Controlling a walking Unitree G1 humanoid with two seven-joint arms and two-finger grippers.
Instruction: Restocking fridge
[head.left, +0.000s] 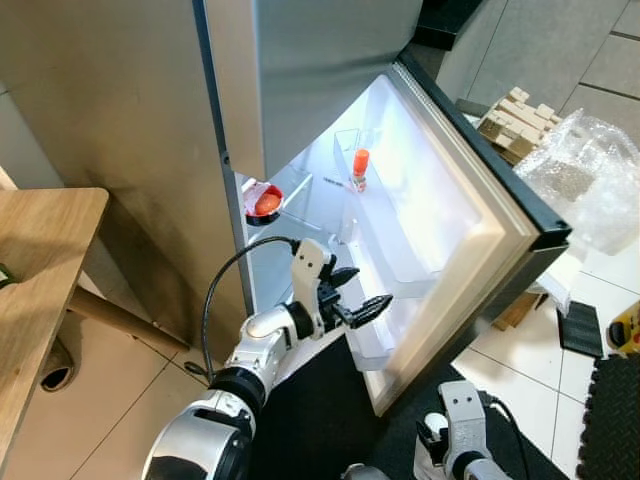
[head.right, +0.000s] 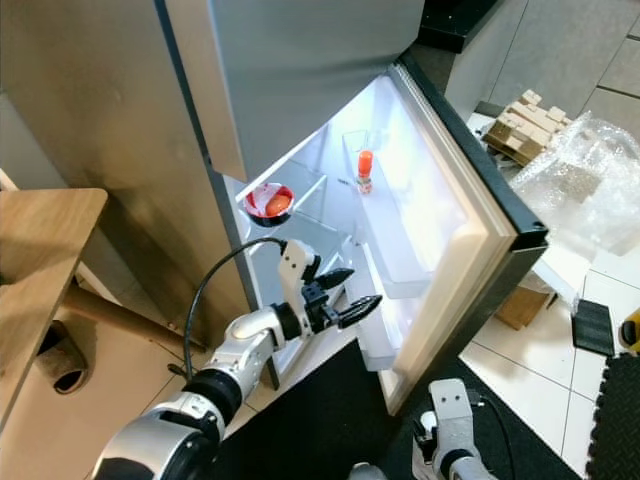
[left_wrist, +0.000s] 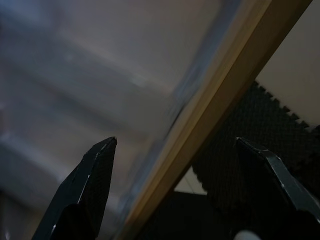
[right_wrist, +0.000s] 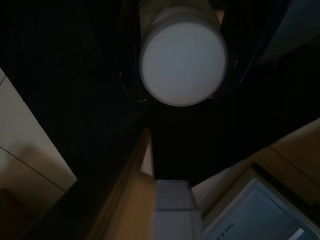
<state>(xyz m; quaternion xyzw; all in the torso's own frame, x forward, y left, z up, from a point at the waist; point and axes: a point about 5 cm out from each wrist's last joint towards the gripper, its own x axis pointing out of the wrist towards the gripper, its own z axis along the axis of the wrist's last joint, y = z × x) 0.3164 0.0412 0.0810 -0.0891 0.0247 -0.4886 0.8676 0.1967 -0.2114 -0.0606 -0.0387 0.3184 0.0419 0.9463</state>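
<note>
A wooden surface (head.left: 45, 270) is seen standing at the left over pale floor tiles (head.left: 90, 420). A stack of wooden blocks (head.left: 518, 122) is lying at the upper right, just beside a crumpled clear plastic bag (head.left: 590, 175). Black foam mats (head.left: 612, 420) are lying at the lower right.

Fridge door (head.left: 470, 230) stands open; orange-capped bottle (head.left: 360, 170) upright in door shelf; red bowl (head.left: 263, 202) on inner shelf.
</note>
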